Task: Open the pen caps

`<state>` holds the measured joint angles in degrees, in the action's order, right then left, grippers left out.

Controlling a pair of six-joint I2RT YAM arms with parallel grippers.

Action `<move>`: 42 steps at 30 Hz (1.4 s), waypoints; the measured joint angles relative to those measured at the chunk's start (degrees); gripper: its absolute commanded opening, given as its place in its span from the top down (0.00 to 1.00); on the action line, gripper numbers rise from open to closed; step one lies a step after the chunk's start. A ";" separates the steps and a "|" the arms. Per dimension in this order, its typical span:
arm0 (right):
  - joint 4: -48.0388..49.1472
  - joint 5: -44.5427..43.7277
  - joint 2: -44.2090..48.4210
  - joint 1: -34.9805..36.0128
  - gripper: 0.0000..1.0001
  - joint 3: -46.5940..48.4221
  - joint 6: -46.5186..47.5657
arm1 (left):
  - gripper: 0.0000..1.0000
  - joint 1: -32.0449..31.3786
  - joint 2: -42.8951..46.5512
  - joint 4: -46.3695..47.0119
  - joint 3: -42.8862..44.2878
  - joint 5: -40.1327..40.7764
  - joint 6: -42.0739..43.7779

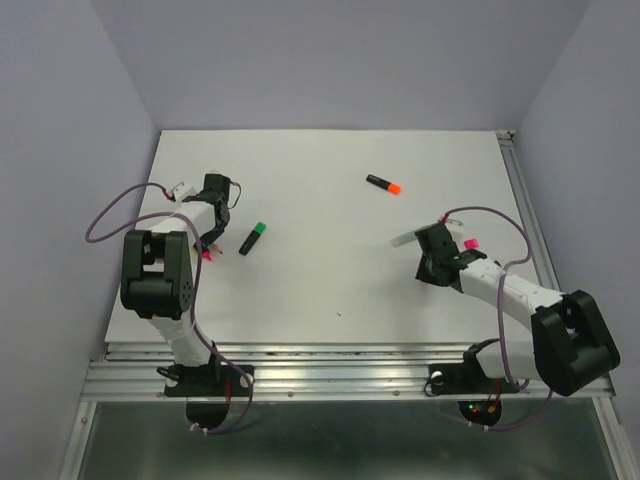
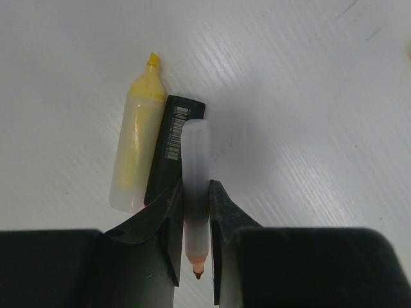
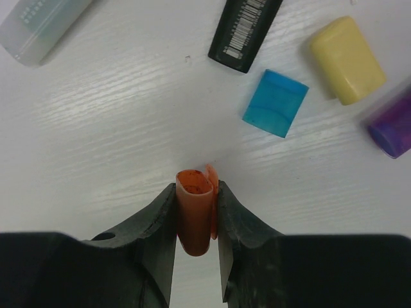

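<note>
Two grips noted. Right jaws pinch an orange cap (image 3: pixel 194 215), off its pen, open mouth facing away from the wrist. Left jaws clamp a clear barrel (image 2: pixel 196 186), its bare orange tip pointing back between them. Ahead of the right jaws a blue cap (image 3: pixel 275 102), yellow cap (image 3: pixel 347 59) and purple cap (image 3: pixel 392 125) lie loose on the tabletop (image 3: pixel 96 128).

Risk: the held cap looks squeezed and may spring away on release; the bare tip could ink the left jaws.

Purple cap is cut by the frame edge. Overhead, a green-capped pen (image 1: pixel 253 238) and an orange-capped pen (image 1: pixel 383 184), apart from both jaws, appear unopened; too small to confirm.
</note>
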<state>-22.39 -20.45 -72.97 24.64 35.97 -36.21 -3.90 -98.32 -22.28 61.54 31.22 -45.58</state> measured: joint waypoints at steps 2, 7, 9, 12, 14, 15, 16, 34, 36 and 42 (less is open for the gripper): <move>-0.92 -1.55 -0.68 -0.22 0.70 0.15 -0.02 | 0.81 0.00 -1.05 -0.37 0.00 0.42 0.17; -2.08 -4.74 -1.70 -0.33 0.64 1.18 -0.26 | 0.61 0.00 -1.20 -0.94 0.39 1.03 0.59; -2.19 -5.46 -2.10 -0.33 0.61 1.29 -0.37 | 0.57 0.00 -1.20 -1.11 0.76 1.05 0.66; -2.86 -6.36 -2.75 -0.39 0.53 1.51 -0.70 | 0.48 0.00 -1.20 -1.16 0.96 0.96 1.25; -3.32 -7.04 -3.06 -0.59 0.45 1.62 -0.92 | 0.46 0.00 -1.20 -1.14 0.96 0.66 1.68; -3.52 -7.23 -3.10 -0.63 0.42 1.68 -1.05 | 0.44 0.00 -1.20 -1.14 0.96 0.46 1.90; -3.78 -7.30 -3.13 -0.66 0.41 1.77 -1.07 | 0.44 0.00 -1.14 -1.09 0.96 0.09 2.21; -0.13 6.99 16.37 -0.70 0.00 1.79 3.04 | 0.01 -2.16 22.86 22.73 -16.59 -36.04 22.47; 1.46 9.55 18.01 -0.70 0.00 1.79 3.52 | 0.01 -2.25 22.60 23.98 -18.34 -38.23 23.89; 3.61 14.73 18.49 -0.70 0.00 1.68 4.44 | 0.01 -2.43 17.27 28.13 -18.78 -42.27 26.86</move>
<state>-18.79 -5.72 -54.48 23.94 37.65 -31.77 -6.33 -81.06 5.85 42.76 -11.05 -18.72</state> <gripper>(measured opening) 0.998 0.986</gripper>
